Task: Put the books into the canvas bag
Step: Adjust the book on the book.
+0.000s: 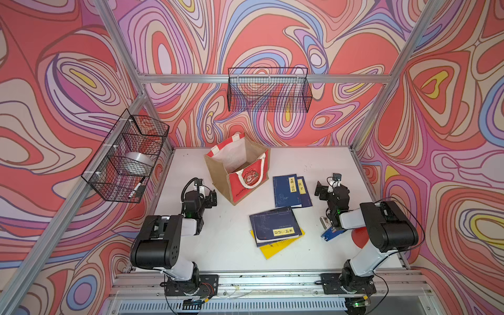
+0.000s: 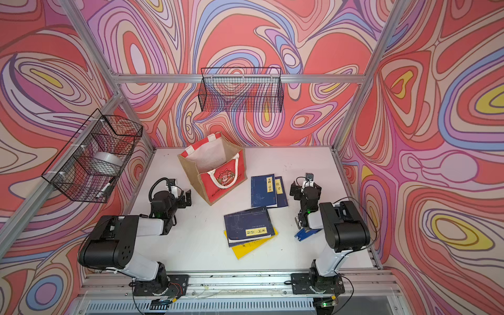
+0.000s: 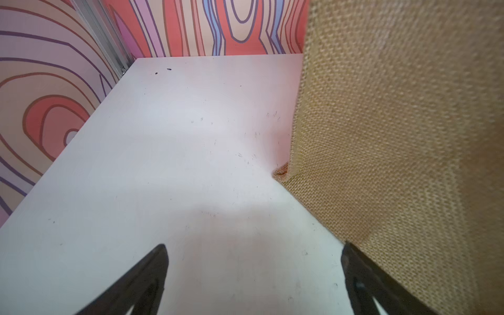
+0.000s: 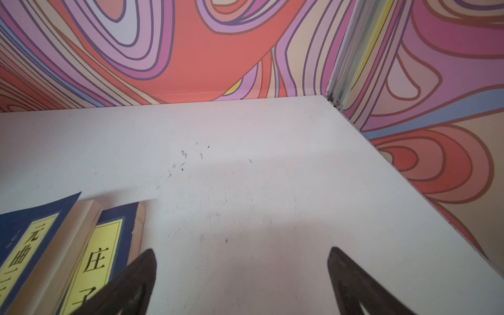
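The canvas bag (image 1: 218, 178) (image 2: 194, 177) stands upright and open at the table's back middle, its white lining showing. Two navy books (image 1: 285, 191) (image 2: 261, 191) with yellow labels lie overlapped to its right. A second pile (image 1: 272, 223) (image 2: 245, 222) lies nearer the front: navy books over a yellow one (image 1: 275, 249). My left gripper (image 1: 207, 195) (image 3: 253, 253) is open beside the bag's jute wall (image 3: 395, 136), holding nothing. Just right of the two navy books (image 4: 16, 231), my right gripper (image 1: 331, 188) (image 4: 241, 259) hangs open and holds nothing.
A blue stapler (image 1: 331, 233) (image 2: 305, 233) lies under the right arm. One black wire basket (image 1: 268, 90) hangs on the back wall. Another wire basket (image 1: 128, 158), on the left frame, holds a white bowl (image 1: 136, 162). Frame posts stand at the table's back corners.
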Robot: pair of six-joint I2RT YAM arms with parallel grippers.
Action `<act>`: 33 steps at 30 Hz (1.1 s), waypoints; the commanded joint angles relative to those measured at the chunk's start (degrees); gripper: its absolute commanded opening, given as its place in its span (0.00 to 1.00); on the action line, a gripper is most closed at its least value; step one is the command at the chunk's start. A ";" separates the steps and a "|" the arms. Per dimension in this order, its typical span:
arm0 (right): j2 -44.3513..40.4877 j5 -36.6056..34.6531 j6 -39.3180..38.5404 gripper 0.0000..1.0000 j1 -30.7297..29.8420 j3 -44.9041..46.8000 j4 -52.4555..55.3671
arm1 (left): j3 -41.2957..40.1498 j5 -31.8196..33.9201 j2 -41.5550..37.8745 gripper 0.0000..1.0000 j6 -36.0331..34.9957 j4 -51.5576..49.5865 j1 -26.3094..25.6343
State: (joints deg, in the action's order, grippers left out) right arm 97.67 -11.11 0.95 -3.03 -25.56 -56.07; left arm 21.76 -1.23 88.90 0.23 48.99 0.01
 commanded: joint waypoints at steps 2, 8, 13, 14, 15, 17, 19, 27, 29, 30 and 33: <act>0.59 0.11 0.16 0.98 0.23 -0.89 0.18 | 0.38 -0.63 -0.77 1.00 0.30 0.57 0.25; 0.59 0.08 0.14 0.98 0.24 -0.90 0.18 | 0.39 -0.76 -0.76 1.00 0.48 0.58 0.32; 0.59 0.11 0.12 0.98 0.25 -0.89 0.18 | 0.37 -0.75 -0.80 1.00 0.52 0.64 0.26; 0.59 0.08 0.14 0.98 0.29 -0.90 0.18 | 0.35 -0.76 -0.75 1.00 0.55 0.58 0.32; 0.59 0.09 0.15 0.98 0.23 -0.91 0.18 | 0.39 -0.74 -0.83 1.00 0.40 0.62 0.27; 0.64 0.08 0.12 0.98 0.22 -0.90 0.17 | 0.39 -0.87 -0.84 1.00 0.43 0.58 0.29; 0.59 0.09 0.10 0.98 0.26 -0.98 0.24 | 0.39 -0.67 -0.74 1.00 0.49 0.52 0.27; 0.59 0.09 0.19 0.98 0.35 -0.98 0.26 | -0.03 0.14 -0.97 1.00 0.53 1.27 0.16; 0.59 0.04 0.12 0.98 0.30 -0.98 0.26 | -0.81 3.14 -1.96 1.00 1.39 2.15 -0.01; 0.59 0.05 0.23 0.98 0.32 -0.98 0.26 | -1.25 4.58 -3.14 1.00 1.77 1.61 -0.16; 0.59 0.18 0.23 0.98 0.33 -0.98 0.29 | 0.33 11.85 -6.09 1.00 1.80 -4.10 -2.09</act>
State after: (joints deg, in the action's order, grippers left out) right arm 97.67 -11.11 0.97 -2.96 -25.61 -55.96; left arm 21.26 3.60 85.60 1.13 47.83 -0.73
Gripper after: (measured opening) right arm 0.982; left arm 0.999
